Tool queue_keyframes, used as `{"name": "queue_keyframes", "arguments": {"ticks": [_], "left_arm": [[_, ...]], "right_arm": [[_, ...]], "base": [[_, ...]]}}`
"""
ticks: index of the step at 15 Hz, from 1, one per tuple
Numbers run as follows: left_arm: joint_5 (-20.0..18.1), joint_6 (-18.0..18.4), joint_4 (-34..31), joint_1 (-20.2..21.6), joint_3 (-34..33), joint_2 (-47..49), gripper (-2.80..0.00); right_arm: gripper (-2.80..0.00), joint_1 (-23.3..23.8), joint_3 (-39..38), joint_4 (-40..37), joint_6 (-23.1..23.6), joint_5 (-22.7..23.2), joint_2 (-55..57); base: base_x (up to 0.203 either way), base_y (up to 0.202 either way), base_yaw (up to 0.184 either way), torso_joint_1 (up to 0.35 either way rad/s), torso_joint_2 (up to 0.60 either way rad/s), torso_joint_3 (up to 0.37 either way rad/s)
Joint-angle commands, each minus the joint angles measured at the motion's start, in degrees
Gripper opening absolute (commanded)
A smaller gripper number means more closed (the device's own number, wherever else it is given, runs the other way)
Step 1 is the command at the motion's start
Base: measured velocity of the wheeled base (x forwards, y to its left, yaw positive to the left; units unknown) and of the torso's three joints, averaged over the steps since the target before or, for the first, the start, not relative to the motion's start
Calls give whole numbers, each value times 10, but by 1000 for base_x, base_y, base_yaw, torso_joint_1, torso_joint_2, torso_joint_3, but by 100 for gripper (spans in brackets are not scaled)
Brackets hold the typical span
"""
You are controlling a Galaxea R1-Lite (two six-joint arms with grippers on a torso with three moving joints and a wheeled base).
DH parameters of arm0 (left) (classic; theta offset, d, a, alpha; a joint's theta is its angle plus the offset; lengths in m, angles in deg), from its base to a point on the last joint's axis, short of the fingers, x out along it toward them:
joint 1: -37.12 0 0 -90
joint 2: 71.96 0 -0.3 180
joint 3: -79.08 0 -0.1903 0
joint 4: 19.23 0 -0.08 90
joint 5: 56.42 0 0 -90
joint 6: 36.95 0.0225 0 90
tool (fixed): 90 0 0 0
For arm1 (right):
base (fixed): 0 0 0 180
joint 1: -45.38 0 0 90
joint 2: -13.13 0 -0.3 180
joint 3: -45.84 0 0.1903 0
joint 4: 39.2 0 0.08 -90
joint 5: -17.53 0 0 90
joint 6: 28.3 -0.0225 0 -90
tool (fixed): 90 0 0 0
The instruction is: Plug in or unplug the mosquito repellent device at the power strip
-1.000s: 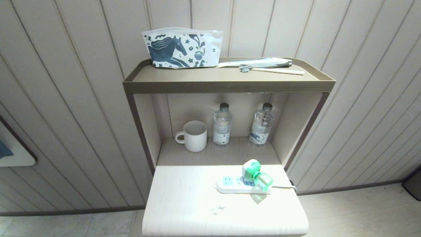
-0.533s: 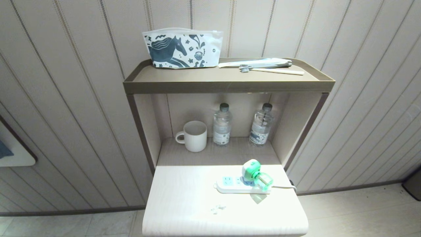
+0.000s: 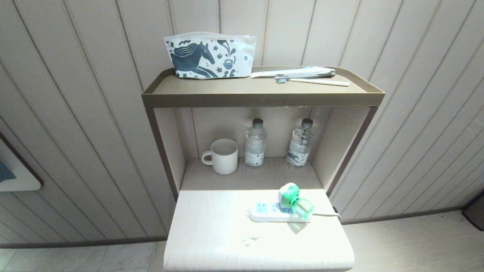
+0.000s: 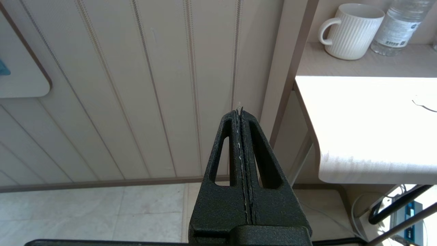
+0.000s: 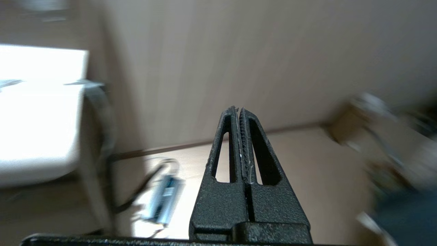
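Mosquito repellent device [image 3: 294, 200] sits plugged into the power strip [image 3: 272, 214] on the table [image 3: 227, 234]. Your left gripper [image 4: 240, 111] and right gripper [image 5: 238, 110] are both closed, empty, off-table. Pulling askew could drag the strip.

No text, brand or number is legible in any view. The two water bottles [image 3: 255, 145] [image 3: 300, 145] carry printed labels too small to read. The pouch [image 3: 210, 55], at 12 o'clock on the top shelf [image 3: 261, 99], shows only drawn motifs.
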Motion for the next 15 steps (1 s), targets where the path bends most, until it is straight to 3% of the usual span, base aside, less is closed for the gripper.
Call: {"name": "queue_keyframes", "arguments": {"ticks": [1, 7, 12, 15], "left_arm": [[0, 1, 0, 0, 0, 1, -280], [1, 0, 0, 0, 0, 1, -280], [0, 1, 0, 0, 0, 1, -280], [0, 1, 0, 0, 0, 1, -280]], "right_arm": [[-280, -1, -3, -17, -12, 125, -23], [-280, -2, -18, -42, -53, 166, -22], [-280, -2, -19, -39, -111, 156, -21], [-280, -1, -19, -38, -117, 153, -21]], "base": [[0, 0, 0, 0, 0, 0], [0, 0, 0, 0, 0, 0], [0, 0, 0, 0, 0, 0], [0, 0, 0, 0, 0, 0]]}}
